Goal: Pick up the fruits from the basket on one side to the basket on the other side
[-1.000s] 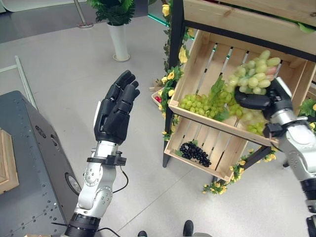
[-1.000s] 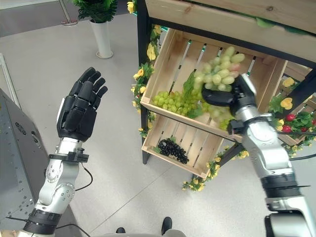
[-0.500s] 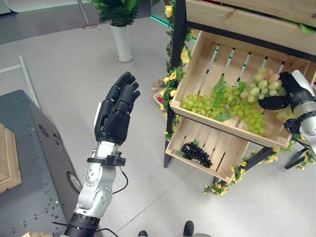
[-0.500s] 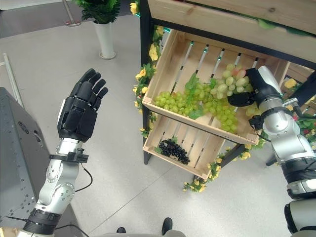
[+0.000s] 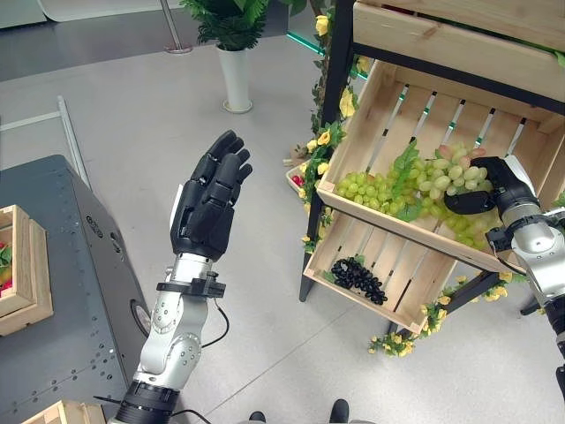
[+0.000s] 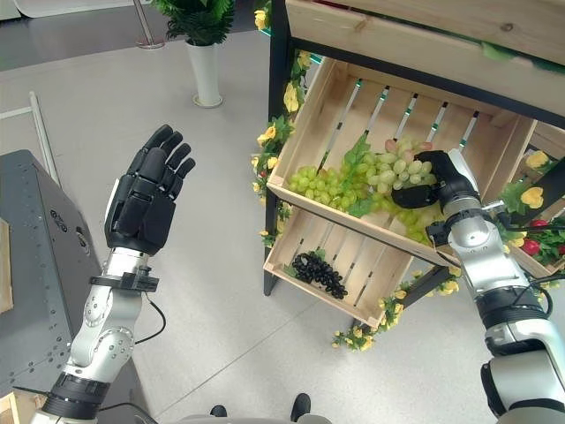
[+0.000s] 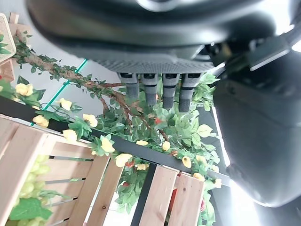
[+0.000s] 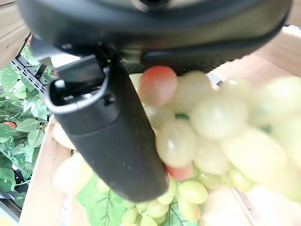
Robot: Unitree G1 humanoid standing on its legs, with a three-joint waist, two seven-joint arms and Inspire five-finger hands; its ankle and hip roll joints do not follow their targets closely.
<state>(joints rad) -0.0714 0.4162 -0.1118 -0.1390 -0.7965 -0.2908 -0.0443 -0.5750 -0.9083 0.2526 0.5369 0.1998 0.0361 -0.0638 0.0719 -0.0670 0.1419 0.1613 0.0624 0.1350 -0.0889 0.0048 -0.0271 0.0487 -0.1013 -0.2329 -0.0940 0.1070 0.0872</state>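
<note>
Nearest, at lower left of the left eye view, the left hand [image 5: 208, 205] stands raised with its palm facing sideways and its fingers straight and together, holding nothing; its wrist view shows the fingertips [image 7: 157, 92] in a straight row before leaves and yellow flowers. At the far left edge a small wooden box [image 5: 25, 280] sits on a grey metal surface [image 5: 62, 336].

Right of centre, a slanted wooden rack carries two crates. The lower crate [image 5: 380, 278] holds a bunch of dark grapes [image 5: 357, 275]. The upper crate [image 5: 441, 141] holds loose green grapes [image 5: 366, 187] with a leaf on its left half. At the right side of that crate the right hand [image 5: 487, 184] is curled round a bunch of green grapes [image 5: 450, 175]; its wrist view shows the thumb [image 8: 110, 136] pressed across pale green and a few reddish grapes. The bunch hangs low in the crate, touching or nearly touching the loose grapes beside it.

A second ago the held bunch was lifted high above the crate's middle; it now sits lower, down among the fruit. The whole scene has shifted rightward, so the camera has turned, bringing more of the small box into sight. The left hand keeps its pose.

Farthest, at top centre, a white potted plant [image 5: 234, 71] stands on the grey floor.
</note>
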